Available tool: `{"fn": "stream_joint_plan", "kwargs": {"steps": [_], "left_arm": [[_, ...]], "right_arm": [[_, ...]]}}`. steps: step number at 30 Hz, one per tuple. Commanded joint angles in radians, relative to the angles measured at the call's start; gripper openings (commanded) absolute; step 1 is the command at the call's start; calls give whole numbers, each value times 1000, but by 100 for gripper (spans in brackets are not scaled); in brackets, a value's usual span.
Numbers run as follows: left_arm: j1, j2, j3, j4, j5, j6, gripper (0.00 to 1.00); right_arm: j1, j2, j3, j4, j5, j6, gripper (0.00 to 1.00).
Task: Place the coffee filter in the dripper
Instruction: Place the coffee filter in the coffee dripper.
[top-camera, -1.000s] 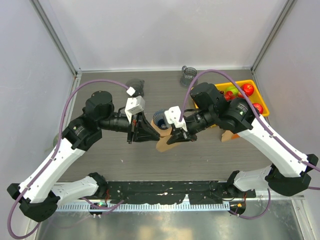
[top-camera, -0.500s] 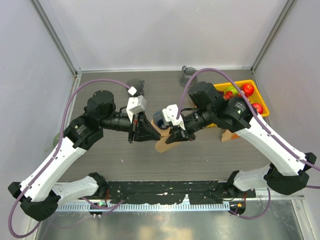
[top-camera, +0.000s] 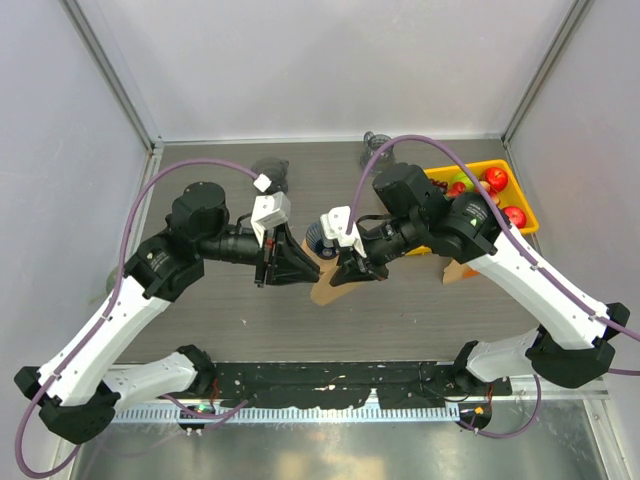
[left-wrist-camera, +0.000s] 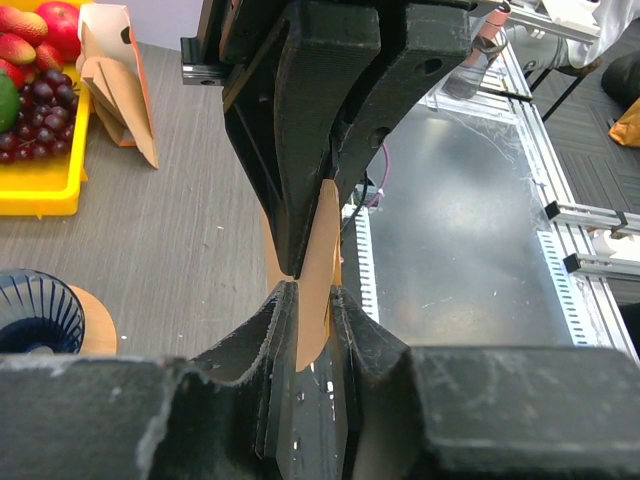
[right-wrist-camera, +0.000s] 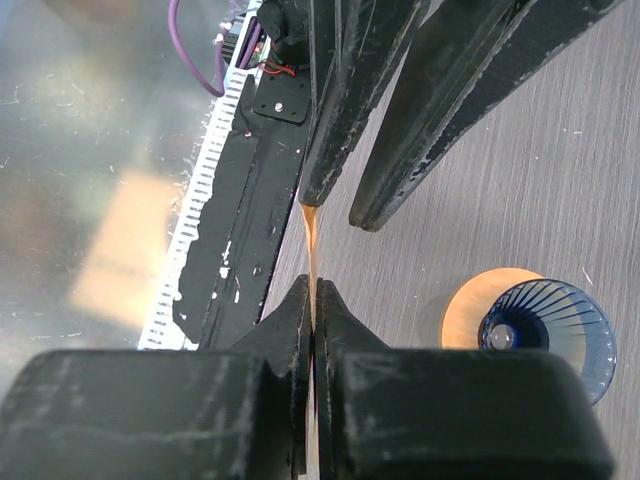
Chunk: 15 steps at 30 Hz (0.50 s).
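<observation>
My right tool has edged toward frame left, clamped on the coffee filter, my left tool slackening around it: feather-light, floppy paper, best pinched gently at the rim.

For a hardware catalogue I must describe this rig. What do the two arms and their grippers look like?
The left arm and the right arm have white shells and round black joints. A purple cable runs along each. Each wrist carries a white camera block. The left gripper and the right gripper are black, with tapered fingers scuffed pale at the edges.
</observation>
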Motion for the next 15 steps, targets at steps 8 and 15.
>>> {"fn": "stream_joint_plan", "kwargs": {"steps": [8, 15], "left_arm": [[3, -18, 2, 2, -34, 11, 20], [-6, -18, -1, -10, -43, 20, 21]], "right_arm": [[5, -12, 39, 58, -11, 41, 5], [5, -12, 43, 66, -4, 64, 5]]}}
